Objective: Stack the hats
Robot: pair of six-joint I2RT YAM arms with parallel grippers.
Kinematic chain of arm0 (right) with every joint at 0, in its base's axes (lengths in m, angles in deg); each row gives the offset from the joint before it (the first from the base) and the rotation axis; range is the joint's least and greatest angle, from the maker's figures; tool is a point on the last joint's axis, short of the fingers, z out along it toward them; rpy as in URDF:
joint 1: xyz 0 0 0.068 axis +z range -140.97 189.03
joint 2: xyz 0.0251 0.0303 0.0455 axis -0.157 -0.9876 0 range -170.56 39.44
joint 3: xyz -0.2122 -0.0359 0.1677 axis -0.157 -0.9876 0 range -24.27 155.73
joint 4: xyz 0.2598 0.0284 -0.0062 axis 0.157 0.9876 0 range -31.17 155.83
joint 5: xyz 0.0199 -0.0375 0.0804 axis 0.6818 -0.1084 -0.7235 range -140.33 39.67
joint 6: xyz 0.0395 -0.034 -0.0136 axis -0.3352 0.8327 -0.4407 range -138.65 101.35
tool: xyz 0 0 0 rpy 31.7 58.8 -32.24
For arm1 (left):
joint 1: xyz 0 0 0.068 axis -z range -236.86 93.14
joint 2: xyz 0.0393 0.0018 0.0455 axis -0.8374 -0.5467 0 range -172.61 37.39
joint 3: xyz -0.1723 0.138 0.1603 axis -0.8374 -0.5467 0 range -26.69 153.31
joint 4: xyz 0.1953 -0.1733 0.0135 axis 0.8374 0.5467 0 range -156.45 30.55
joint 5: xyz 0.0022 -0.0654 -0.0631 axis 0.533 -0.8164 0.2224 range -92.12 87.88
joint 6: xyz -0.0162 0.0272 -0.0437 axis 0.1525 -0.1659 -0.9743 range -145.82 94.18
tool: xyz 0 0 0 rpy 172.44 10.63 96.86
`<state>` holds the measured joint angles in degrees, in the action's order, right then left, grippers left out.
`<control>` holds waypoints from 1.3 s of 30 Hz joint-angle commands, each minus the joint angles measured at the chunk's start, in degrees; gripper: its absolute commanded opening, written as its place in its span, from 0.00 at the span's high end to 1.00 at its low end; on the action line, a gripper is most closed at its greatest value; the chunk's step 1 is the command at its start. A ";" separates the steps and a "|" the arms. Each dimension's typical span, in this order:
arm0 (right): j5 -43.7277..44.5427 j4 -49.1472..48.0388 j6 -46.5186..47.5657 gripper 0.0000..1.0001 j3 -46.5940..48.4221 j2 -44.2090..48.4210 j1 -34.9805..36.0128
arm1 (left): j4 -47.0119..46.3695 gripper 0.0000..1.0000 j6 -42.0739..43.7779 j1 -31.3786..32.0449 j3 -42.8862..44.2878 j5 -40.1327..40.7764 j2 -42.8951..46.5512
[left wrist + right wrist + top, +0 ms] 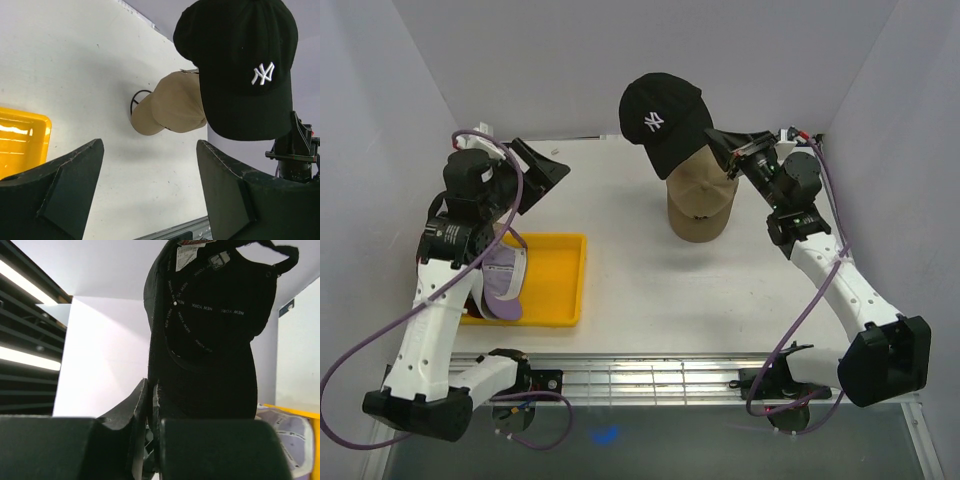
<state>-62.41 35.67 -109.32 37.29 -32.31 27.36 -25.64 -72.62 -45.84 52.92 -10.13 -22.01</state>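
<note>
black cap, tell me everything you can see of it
The black cap looks like soft fabric, with a white NY logo on the front, NEW YORK tape along the inside seams and a buckled strap at the back. The right gripper is shut on its brim, holding it raised over the tan cap; whether they touch is unclear.

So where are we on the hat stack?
Done: the tan cap sits over the wire stand as the base. In hand: the right gripper is shut on the black cap at its brim, holding it over the tan one, not yet seated. To do: the white cap with purple brim lies in the yellow tray; the left gripper is open, holding nothing.
</note>
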 commanded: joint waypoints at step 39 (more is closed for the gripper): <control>6.27 -30.37 -25.87 0.92 -12.60 4.68 -0.75 | -62.44 0.06 -16.03 21.40 0.10 -13.26 -26.38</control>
<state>-56.29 10.10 -132.47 24.77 -29.84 26.31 -82.05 -87.25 -25.49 52.09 -23.20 -48.70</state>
